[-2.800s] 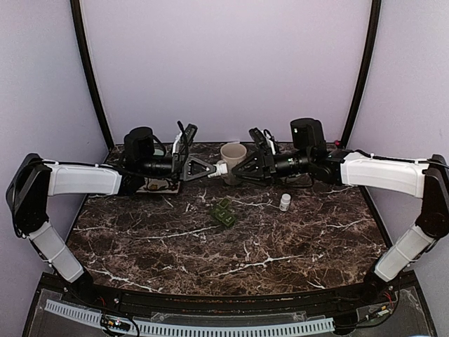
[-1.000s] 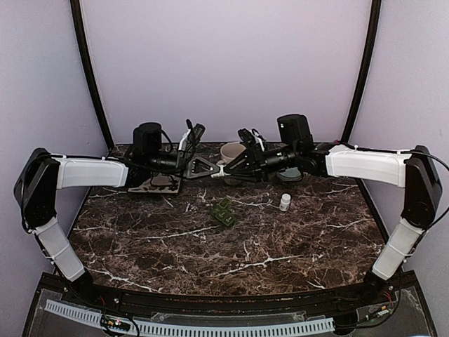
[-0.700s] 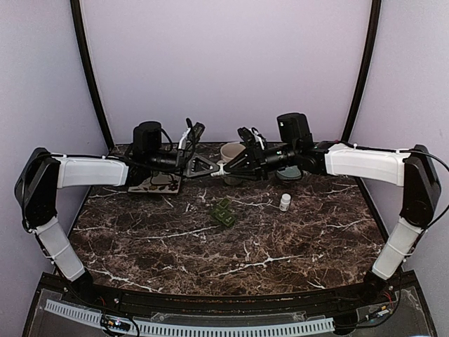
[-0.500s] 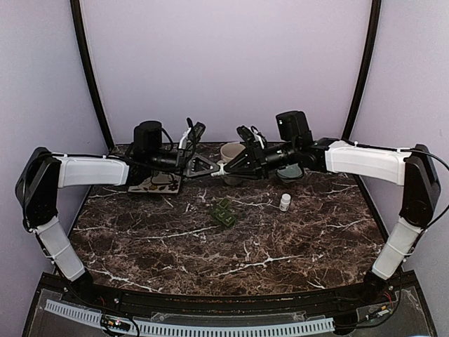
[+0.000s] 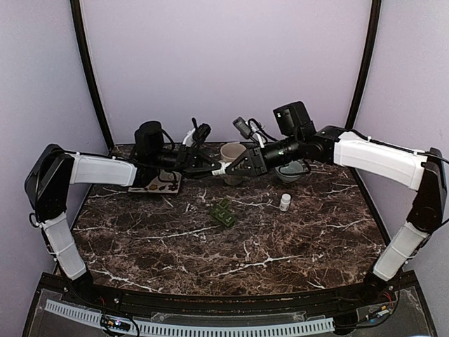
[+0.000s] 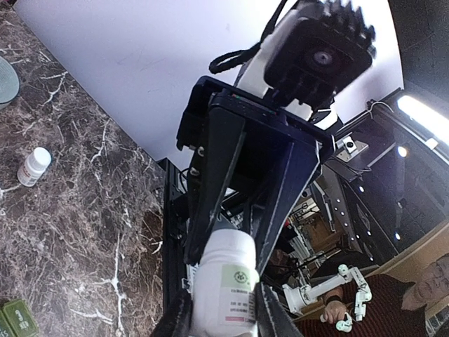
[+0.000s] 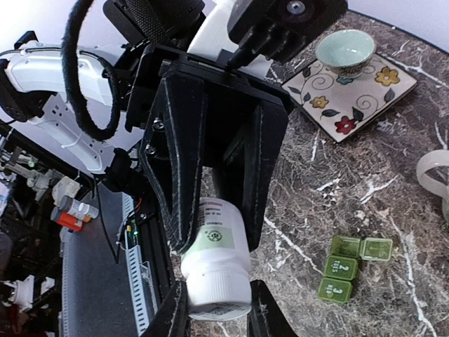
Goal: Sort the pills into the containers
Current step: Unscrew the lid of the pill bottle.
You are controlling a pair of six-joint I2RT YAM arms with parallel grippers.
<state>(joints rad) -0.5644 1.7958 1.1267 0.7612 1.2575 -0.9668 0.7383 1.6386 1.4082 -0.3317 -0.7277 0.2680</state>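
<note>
White bottle [image 6: 226,281] between opposed left claw [image 6: 223,319], right claw [image 7: 217,310].

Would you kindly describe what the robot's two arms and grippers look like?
The left arm and right arm have white shells on the long links, black joints and black wrist housings. The left gripper and right gripper are black, with triangular open-frame fingers. Black cables loop by each wrist.
</note>
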